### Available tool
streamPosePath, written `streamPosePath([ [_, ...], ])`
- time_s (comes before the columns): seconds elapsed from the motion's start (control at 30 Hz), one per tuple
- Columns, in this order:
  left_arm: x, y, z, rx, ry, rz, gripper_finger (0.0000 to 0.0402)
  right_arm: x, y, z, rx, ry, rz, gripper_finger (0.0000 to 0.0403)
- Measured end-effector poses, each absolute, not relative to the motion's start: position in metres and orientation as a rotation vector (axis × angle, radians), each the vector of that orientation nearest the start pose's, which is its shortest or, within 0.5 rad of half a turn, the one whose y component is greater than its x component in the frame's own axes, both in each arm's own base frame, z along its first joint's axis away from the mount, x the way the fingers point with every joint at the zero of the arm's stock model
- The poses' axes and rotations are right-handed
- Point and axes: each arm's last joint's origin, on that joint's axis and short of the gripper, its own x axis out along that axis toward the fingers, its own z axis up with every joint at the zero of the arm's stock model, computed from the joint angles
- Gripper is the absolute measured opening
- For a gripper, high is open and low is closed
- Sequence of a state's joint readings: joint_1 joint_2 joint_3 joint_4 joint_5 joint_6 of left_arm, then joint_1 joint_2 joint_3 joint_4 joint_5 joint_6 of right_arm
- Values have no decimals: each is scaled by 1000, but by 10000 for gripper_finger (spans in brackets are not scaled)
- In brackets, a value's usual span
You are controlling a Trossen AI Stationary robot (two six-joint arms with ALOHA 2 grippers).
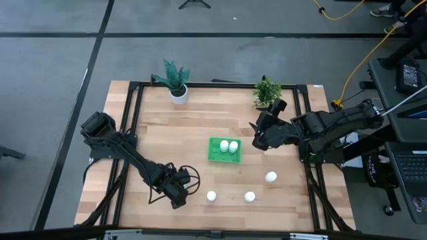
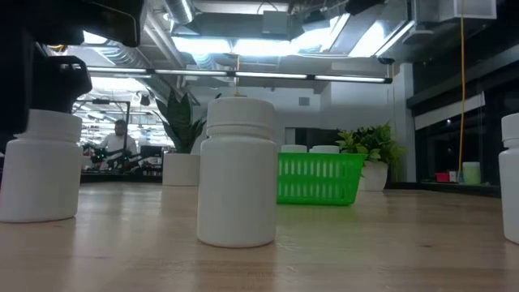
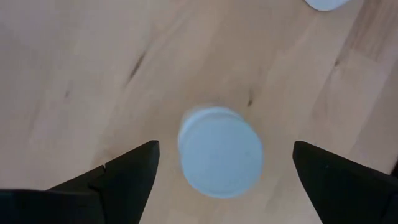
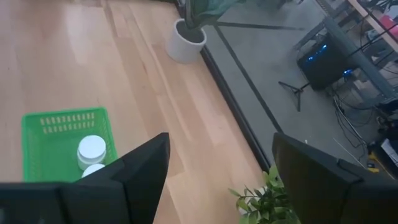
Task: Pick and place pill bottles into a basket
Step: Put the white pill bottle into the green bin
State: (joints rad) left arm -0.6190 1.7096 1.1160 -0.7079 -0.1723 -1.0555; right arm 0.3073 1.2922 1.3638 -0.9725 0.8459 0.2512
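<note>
Left hand (image 3: 221,171) open above unlabelled white pill bottle (image 3: 220,152); no legible writing.

Left claw (image 1: 179,195) points down with fingers spread; right claw (image 1: 257,138) hangs raised, fingers spread.

Matt wooden table (image 1: 167,147), green plastic basket (image 1: 215,155)

looks like a robotics lab or open workshop floor: wooden table (image 1: 200,127) in a black metal frame on grey concrete, yellow cable (image 1: 360,60) trailing across the floor, laptop (image 1: 408,170) on a bench alongside, exposed ducts and strip lights (image 2: 268,45) overhead, a person (image 2: 117,146) at a distant workstation.
</note>
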Motion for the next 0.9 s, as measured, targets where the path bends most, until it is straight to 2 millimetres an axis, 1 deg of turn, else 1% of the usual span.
streamPosePath([
  [0.1,263,-179,185,-379,1223,282,357,238,53,367,-253,675,-588,284],
  [0.23,265,-176,185,-371,1229,275,335,238,53,368,-249,669,-588,284],
  [0.37,266,-174,185,-374,1231,277,300,238,53,368,-247,667,-588,284],
  [0.77,267,-174,185,-378,1242,263,171,239,53,369,-263,665,-580,284],
  [0.83,267,-174,186,-381,1237,260,159,239,53,369,-262,662,-580,284],
  [0.9,268,-174,186,-383,1238,260,159,239,53,369,-262,662,-580,284],
])
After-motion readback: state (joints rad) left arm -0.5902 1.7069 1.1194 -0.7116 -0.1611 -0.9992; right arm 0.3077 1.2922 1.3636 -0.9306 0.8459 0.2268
